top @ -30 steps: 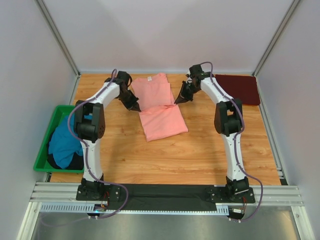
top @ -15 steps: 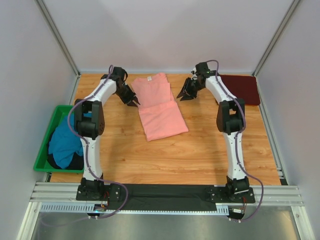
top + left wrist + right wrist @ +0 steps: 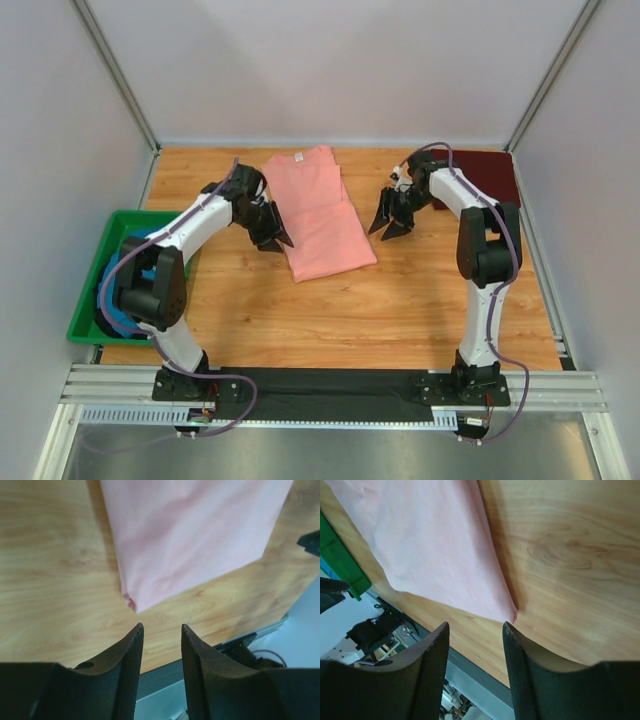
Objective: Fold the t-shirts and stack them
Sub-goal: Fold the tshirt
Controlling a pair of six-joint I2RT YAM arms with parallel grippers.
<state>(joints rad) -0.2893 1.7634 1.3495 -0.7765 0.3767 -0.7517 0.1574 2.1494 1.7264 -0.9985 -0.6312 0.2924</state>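
A salmon-pink t-shirt point(image 3: 320, 212) lies flat on the wooden table as a long folded strip, neck label at the far end. My left gripper point(image 3: 279, 241) hovers open just left of its near half, nothing between the fingers; the left wrist view shows the pink t-shirt point(image 3: 195, 535) with its near corner just ahead of the left gripper point(image 3: 161, 628). My right gripper point(image 3: 384, 229) hangs open just right of the shirt, empty; in the right wrist view the pink t-shirt point(image 3: 430, 545) has its corner ahead of the right gripper point(image 3: 476, 626). A folded dark maroon t-shirt point(image 3: 487, 177) lies back right. A teal-blue t-shirt point(image 3: 128, 285) sits crumpled in the bin.
A green plastic bin point(image 3: 84, 297) stands at the table's left edge, also glimpsed as the green bin point(image 3: 335, 555) in the right wrist view. Grey walls close the table on three sides. The arm bases and a metal rail run along the near edge.
Both grippers have opened and let go of the pink shirt's edges. They drew back, then came nearer along its sides. The shirt lies flat.
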